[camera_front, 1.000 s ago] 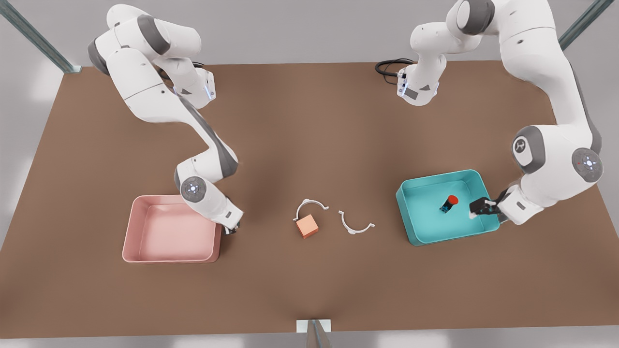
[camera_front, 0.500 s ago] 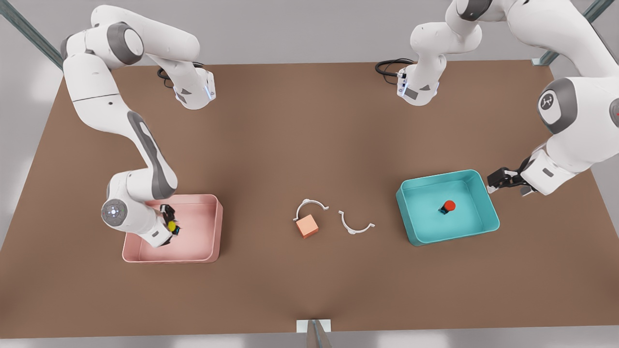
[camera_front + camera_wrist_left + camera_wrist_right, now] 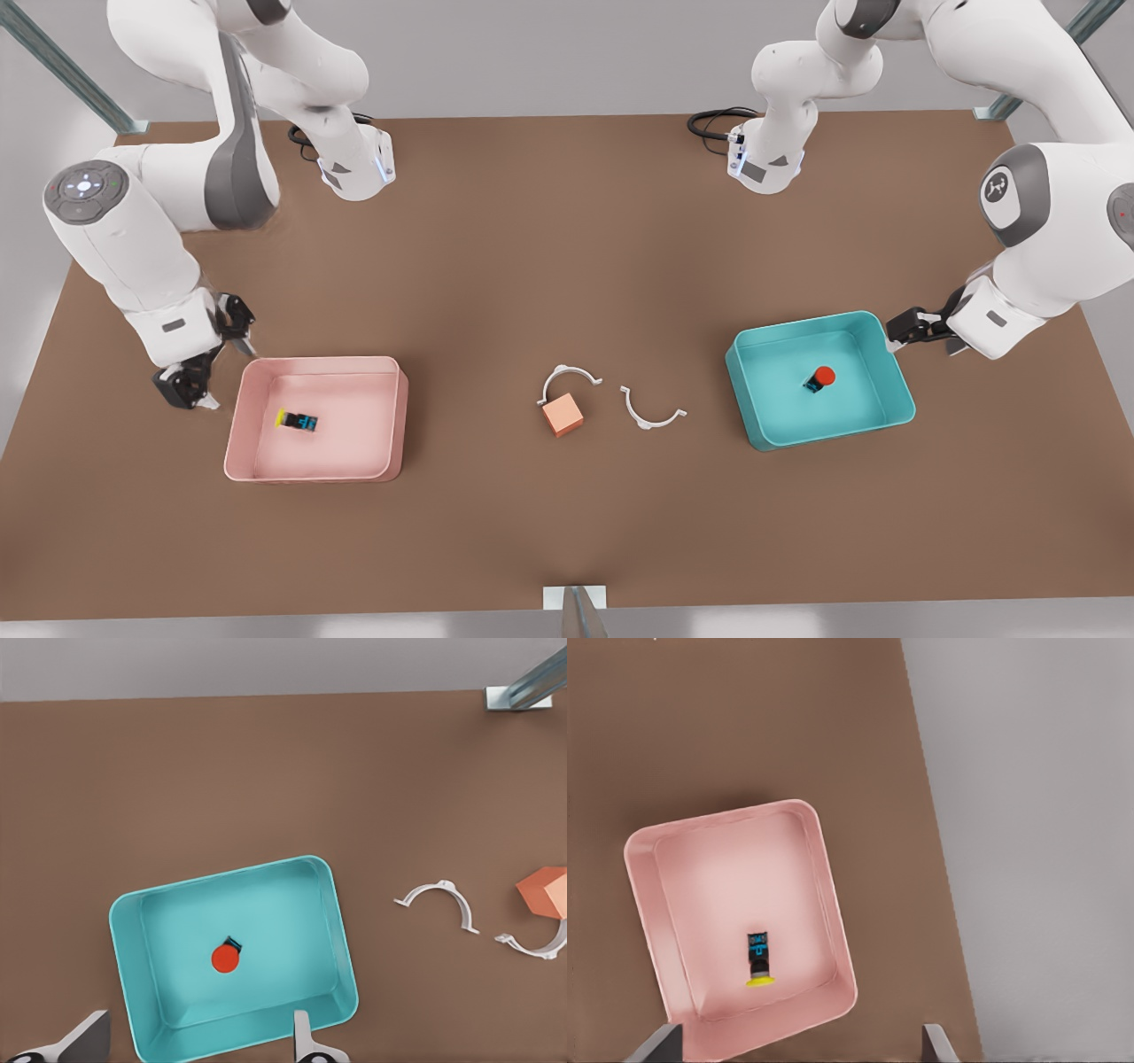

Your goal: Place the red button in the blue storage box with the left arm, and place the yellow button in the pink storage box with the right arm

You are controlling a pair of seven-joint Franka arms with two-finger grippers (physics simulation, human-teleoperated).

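The right gripper (image 3: 205, 350), which held the yellow button (image 3: 297, 420) over the pink storage box (image 3: 266, 467) half a second ago, has withdrawn past the box's wall on the front view's left with its fingers spread and empty; the button now lies on its side on the box floor. The left gripper (image 3: 905, 326) has barely shifted, released, just outside the blue storage box (image 3: 780, 435), where the red button (image 3: 821, 378) remains.
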